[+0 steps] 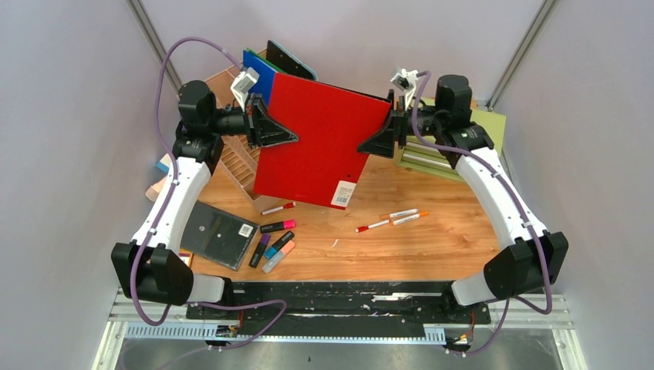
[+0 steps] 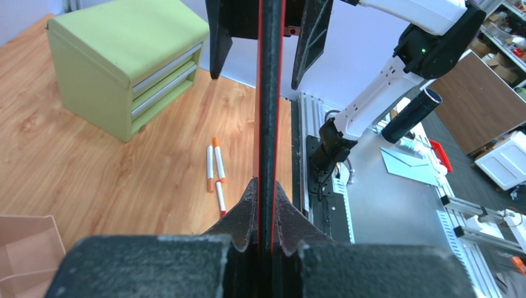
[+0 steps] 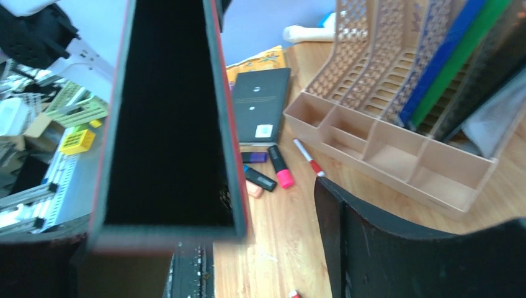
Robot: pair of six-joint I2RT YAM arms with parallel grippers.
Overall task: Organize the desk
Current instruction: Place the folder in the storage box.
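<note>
Fingers (image 2: 247, 211) of L gripper (image 1: 291, 139) clamp folder (image 1: 320, 139) above desk (image 1: 432, 239).

The red folder (image 1: 324, 146) hangs across the desk (image 1: 455, 239), walling off the rack (image 1: 235, 158). Open wood lies right of the markers (image 1: 399, 213).

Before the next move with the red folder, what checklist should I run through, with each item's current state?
1. Grip of the left pincer on the red folder: ok, shut on its edge.
2. Grip of the right pincer: not ok. Its jaws stand wide, with a gap on either side of the folder.
3. Folder clear of the desk: ok, held up in the air.
4. Free slot in the file rack: ok, several compartments are empty.
5. Are the markers tidied: not ok, they lie loose on the desk.
</note>
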